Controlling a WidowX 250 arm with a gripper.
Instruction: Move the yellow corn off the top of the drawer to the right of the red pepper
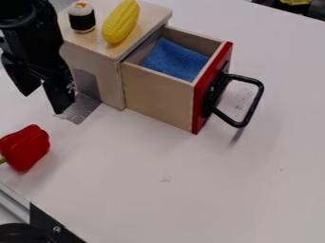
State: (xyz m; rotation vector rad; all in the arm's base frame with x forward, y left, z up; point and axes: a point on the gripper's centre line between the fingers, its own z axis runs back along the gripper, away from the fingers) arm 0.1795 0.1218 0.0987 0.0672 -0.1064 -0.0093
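Gripper [43, 101] hangs near wooden drawer unit [105, 66], fingers pointing down, spread.

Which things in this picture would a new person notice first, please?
Likely first, the open drawer's red front with its black handle, jutting from the wooden box, a blue cloth inside. Next, the bright yellow corn on the box's top, beside a sushi roll, and the red pepper at the left edge.

No readable text or labels.
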